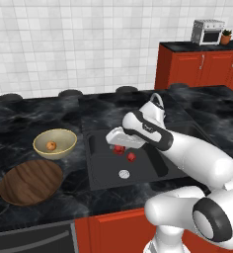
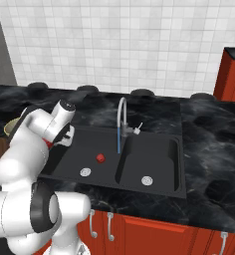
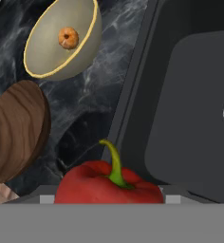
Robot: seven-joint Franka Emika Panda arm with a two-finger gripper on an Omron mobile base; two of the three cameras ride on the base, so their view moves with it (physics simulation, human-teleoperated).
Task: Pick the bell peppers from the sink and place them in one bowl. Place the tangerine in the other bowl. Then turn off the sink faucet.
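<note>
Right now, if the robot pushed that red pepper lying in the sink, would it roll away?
Probably it would wobble rather than roll straight: the bell pepper looks lumpy, not ball-round. The sink floor looks flat and smooth, so a push might slide it, perhaps toward the drain. The other bell pepper has a thin curved stem that might catch.

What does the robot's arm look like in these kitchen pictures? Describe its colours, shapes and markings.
The arm is glossy white, built of thick rounded segments with dark grey bands and round caps at the joints. A dark band near the wrist carries a small pale marking. The gripper end is pale grey.
</note>
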